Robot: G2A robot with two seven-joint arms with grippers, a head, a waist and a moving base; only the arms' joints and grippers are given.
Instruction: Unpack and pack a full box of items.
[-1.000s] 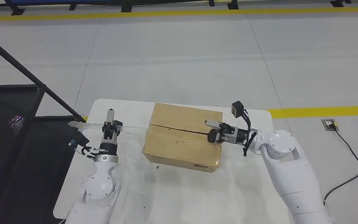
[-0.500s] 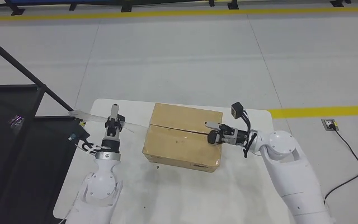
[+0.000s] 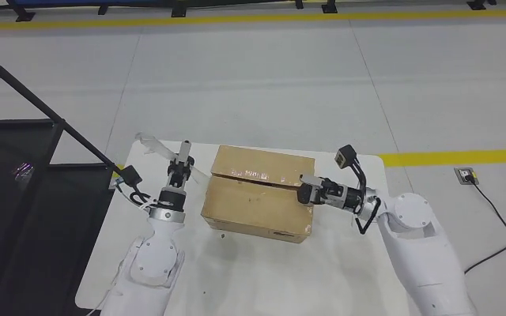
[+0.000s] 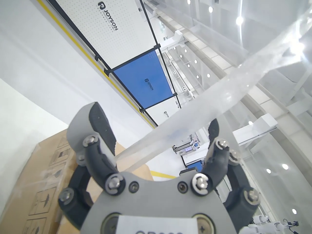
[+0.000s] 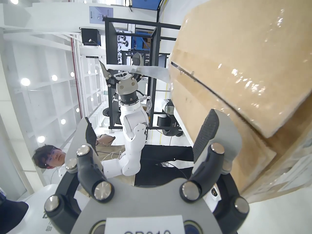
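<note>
Beside the box [image 3: 257,197], left gripper [image 4: 156,119] and right gripper [image 5: 150,120] fingers gape, clamping nothing; tape [image 4: 234,91] crosses the left's.

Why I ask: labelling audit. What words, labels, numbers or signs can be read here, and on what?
Cardboard box: handling pictograms on its side, no readable words.
Left gripper: white label at its base, cut off at the picture's edge, unreadable.
Right gripper: the same kind of label, also cut off.
Wall panels: a brand logo and name, not copied here.
No other text is clear enough to quote.
</note>
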